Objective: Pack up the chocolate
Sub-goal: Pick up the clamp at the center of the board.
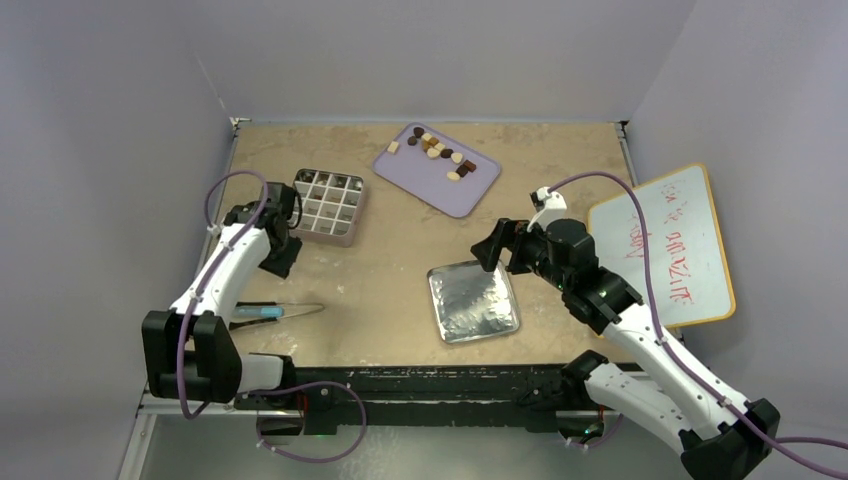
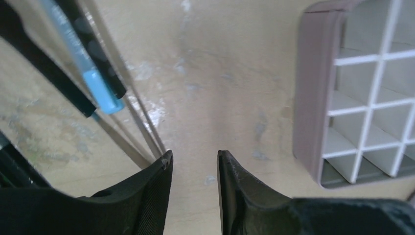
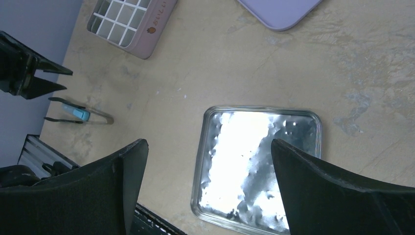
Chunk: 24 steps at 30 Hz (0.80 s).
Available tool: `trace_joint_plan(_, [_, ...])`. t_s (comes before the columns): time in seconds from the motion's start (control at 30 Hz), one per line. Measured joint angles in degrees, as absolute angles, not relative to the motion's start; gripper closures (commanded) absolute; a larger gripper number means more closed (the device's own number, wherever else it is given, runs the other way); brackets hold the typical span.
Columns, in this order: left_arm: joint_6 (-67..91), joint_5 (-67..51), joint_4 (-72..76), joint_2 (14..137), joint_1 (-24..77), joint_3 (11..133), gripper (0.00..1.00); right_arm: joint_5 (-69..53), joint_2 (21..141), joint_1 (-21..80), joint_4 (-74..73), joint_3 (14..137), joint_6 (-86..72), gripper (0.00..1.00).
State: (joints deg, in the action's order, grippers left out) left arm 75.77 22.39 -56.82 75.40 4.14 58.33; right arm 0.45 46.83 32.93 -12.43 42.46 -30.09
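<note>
Overhead view: we find the chocolate [image 1: 436, 150] lying as a loose cluster of dark, mid-brown and pale pieces on a lavender tray [image 1: 470, 190] in the upper centre of the frame. It is well apart from both arms.

A pink gridded box [image 1: 328, 205] sits left of centre. A shiny metal tin [image 1: 473, 301] lies below centre, and tweezers with a blue band [image 1: 275, 312] lie at lower left. A whiteboard [image 1: 665, 245] is at the right edge.

The left gripper [image 1: 288, 208] stands just beside the box's left wall. In its wrist view, the left gripper [image 2: 194, 155] shows a narrow gap between the fingers, nothing held, and bare tabletop below.

The right gripper [image 1: 495, 245] hangs at the tin's upper edge. In its wrist view, the right gripper [image 3: 208, 144] is spread wide and holds nothing, with the tin [image 3: 254, 166] below and between the fingers.
</note>
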Motion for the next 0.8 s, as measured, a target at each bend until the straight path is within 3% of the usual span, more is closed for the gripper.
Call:
trace_joint_plan(0.3, [89.0,20.8,-60.5,71.7,4.1,48.7,0.69,0.5,46.7,32.9,-12.4,42.3,-30.0,0.03])
trace_joint_plan(0.8, [93.0,19.8,-56.4,74.4,4.1,42.5,0.70,0.8,46.7,32.9,-12.6,42.3,-30.0,0.02])
